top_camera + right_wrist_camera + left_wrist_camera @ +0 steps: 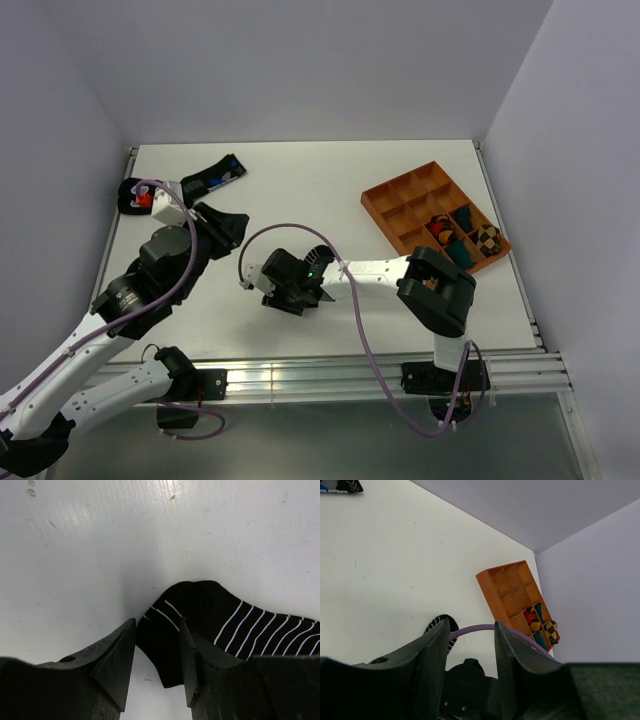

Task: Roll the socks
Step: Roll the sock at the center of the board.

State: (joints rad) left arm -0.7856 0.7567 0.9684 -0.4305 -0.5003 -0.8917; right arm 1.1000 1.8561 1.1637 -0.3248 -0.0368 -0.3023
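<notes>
- Our right fingers (115,665) stood apart, low over the table (330,180). They straddled the rounded end of the striped sock (200,615).
- We saw bare table between one finger and the cloth, so nothing was gripped.
- The striped sock lay flat near the middle of the table. From the fingers, its thin white lines ran off toward the right edge of the wrist view.
- Our left fingers (430,665) were also parted, with nothing between them. They were raised off the table on the left side.
- A black sock with a red patch (140,197) sat bunched at the far left edge of the table, beside the left arm. We could not tell whether the arm touched it.
- The black socks with blue and white marks (215,178) lay just beyond it.
- A purple cable (300,232) looped over the right arm.
- The orange tray (392,205) sat at the far right, well apart from both socks. It held rolled bundles (450,235) in its nearer compartments.
</notes>
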